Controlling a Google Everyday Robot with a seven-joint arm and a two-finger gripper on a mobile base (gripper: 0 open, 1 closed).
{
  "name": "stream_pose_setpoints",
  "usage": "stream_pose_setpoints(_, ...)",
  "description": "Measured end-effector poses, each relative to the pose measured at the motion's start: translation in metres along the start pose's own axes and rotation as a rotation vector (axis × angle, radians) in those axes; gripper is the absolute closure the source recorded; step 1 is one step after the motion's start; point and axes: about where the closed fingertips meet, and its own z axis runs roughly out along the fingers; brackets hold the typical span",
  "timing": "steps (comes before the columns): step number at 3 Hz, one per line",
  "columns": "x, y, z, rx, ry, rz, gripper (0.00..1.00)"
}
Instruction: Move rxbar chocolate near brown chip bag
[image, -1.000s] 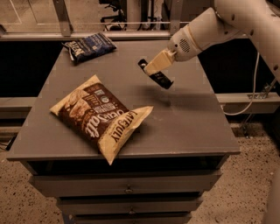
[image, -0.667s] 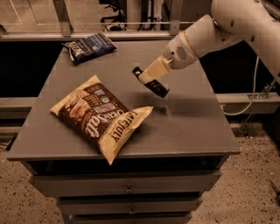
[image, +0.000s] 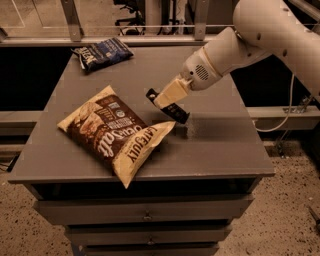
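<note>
While gripper (image: 166, 101) holds rxbar chocolate (image: 179, 114) above grey table (image: 220, 145) | speckled floor (image: 282, 220) below

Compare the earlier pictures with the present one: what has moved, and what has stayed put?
The gripper, now starting to open around the rxbar chocolate, carried it leftward and lower in view, closer to the brown chip bag. Nothing was released. The brown chip bag and the blue bag stayed put on the table.
</note>
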Motion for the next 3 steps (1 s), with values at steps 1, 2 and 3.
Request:
stream_pose_setpoints(1, 0.006, -0.003, 0.007, 0.026, 0.019, -0.050, 0.62)
stream_pose_setpoints(2, 0.020, -0.014, 0.001, 0.069, 0.038, -0.108, 0.31)
stream_pose_setpoints(3, 0.028, -0.019, -0.003, 0.085, 0.046, -0.134, 0.08)
